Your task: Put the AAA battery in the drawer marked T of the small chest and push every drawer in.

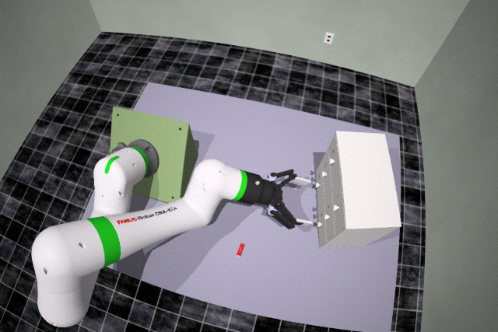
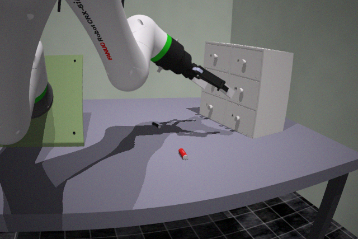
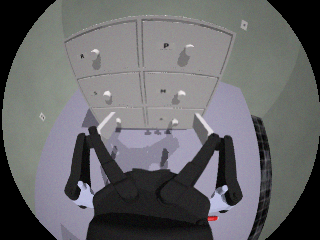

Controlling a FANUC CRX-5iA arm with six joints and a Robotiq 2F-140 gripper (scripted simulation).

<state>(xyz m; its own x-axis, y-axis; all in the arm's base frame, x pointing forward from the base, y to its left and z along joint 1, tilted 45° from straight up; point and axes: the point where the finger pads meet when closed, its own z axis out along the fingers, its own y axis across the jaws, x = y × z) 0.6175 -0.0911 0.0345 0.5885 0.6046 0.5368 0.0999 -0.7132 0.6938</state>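
The small white chest [image 1: 368, 179] [image 2: 273, 92] [image 3: 141, 75] stands upright, with six drawers in two columns. All look pushed in. In the wrist view P and M read on the right column; I cannot make out a T on any drawer. My gripper [image 1: 310, 201] [image 3: 154, 119] is wide open and empty, tilted downward just in front of the chest, one fingertip towards each column. The exact gap to the front is unclear. A small black cylinder with a pale end, seemingly the AAA battery [image 2: 156, 125], lies on the table in the exterior view, in the arm's shadow; the top view does not show it.
A thicker red cylinder [image 1: 240, 249] [image 2: 183, 154] [image 3: 212, 218] lies on the table [image 1: 281, 291] [image 2: 245, 172], nearer the exterior camera than the black one. The green base block [image 1: 160, 131] [image 2: 65, 92] carries the arm. White knobs stick out of the drawer fronts near my fingertips.
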